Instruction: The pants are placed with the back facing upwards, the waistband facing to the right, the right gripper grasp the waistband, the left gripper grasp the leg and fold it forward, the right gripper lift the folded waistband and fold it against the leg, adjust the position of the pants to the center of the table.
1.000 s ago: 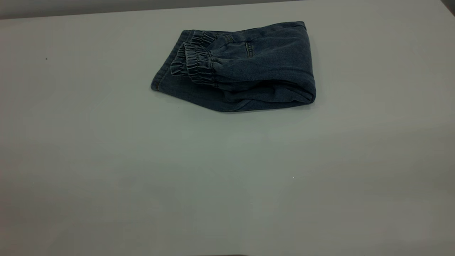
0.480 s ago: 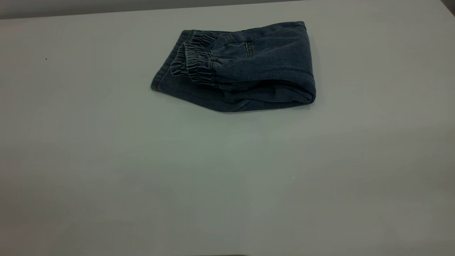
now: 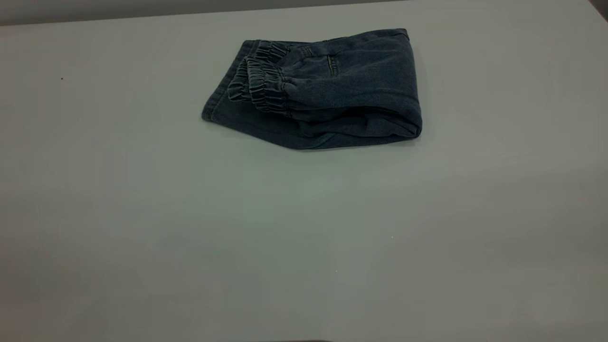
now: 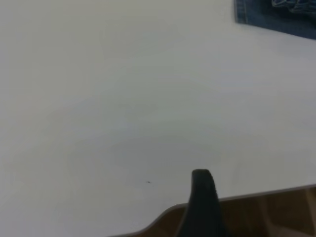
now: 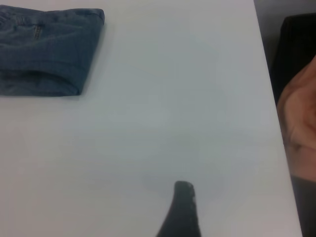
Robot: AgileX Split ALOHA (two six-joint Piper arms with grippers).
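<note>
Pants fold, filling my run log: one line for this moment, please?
pants: folded, waistband atop | table: far half | left tool: away | right tool: away

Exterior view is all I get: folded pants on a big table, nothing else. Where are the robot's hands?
Observer: The left gripper hangs over the table close to its edge, well apart from the pants.
Visitor: And the other one?
Observer: The right gripper is over bare table too, touching nothing, with the pants some way off.
Visitor: Anything beyond the table?
Observer: In the right wrist view, past the table's edge, there is a dark thing and a peach-coloured shape, both too blurred to name.
</note>
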